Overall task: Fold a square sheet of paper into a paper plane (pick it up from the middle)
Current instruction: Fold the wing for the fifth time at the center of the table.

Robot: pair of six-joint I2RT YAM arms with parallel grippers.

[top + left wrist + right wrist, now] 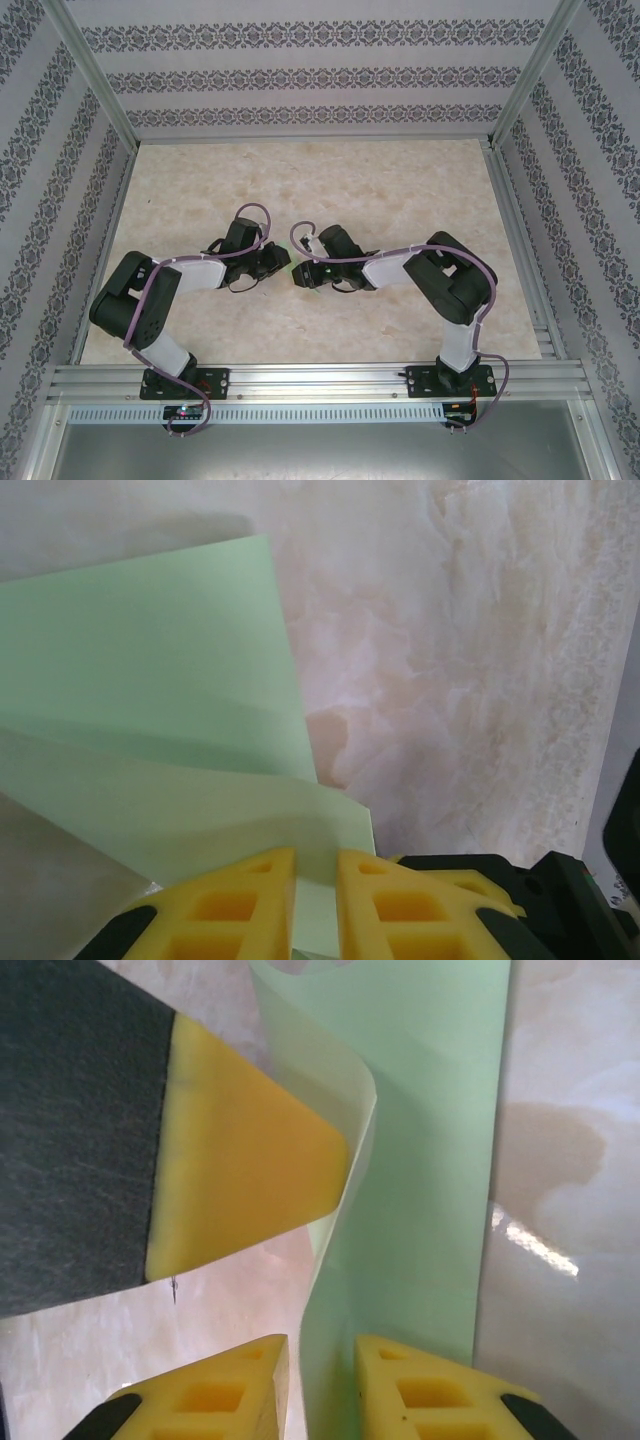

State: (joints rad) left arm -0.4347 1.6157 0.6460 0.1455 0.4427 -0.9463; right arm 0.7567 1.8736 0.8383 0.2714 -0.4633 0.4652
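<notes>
No text, label, brand, number or sign can be read on anything here

From above, the left gripper [283, 262] and right gripper [301, 273] meet as small dark shapes. Their jaws are too small to make out, and they cover whatever lies beneath. In the left wrist view the pale green square sheet of paper [150, 680] runs off the left edge. Between the yellow fingers [235, 900] it also runs off the bottom, where the fingers are cut off too. Whether they pinch the sheet cannot be told. In the right wrist view the sheet runs off top and bottom. The left gripper's black-backed yellow finger [240, 1170], cut off at the left edge, hides part of the sheet's curled flap.
</notes>
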